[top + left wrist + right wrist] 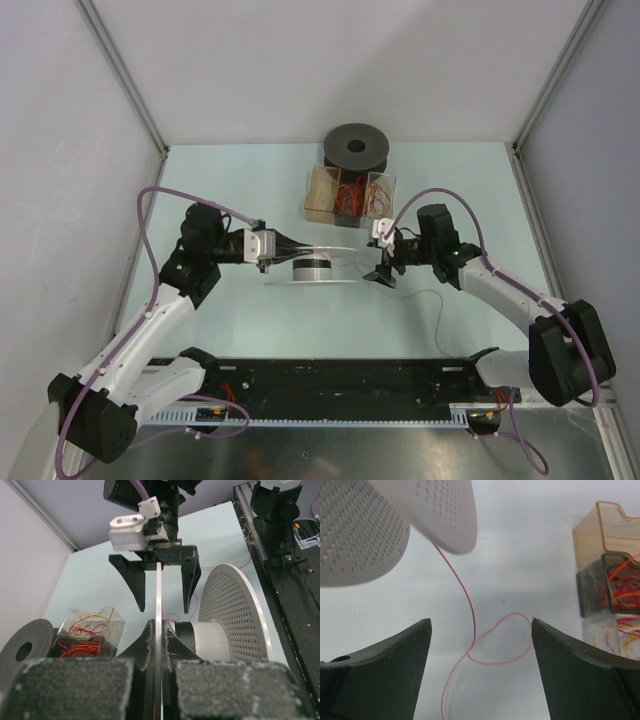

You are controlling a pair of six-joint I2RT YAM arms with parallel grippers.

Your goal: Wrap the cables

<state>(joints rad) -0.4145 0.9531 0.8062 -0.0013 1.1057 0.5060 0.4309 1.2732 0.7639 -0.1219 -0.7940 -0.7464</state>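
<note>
The left arm reaches right with its elbow bent, and the left gripper [295,252] is clenched on the thin edge of one flange of a perforated spool [312,268] held near the table's [230,190] middle. The cable [474,622] hangs from the spool, loops on the table and trails right. The right gripper [381,277] points left, tilted a little down, just right of the spool, its fingers spread wide either side of the cable, not touching it. Farther off stands a clear box [350,192] of red and yellow wire.

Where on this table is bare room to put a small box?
Bare: far left corner, between left wall and clear boxes; also the strip between white spool and black rail. Crowded: the middle, and right where the cable lies.
</note>
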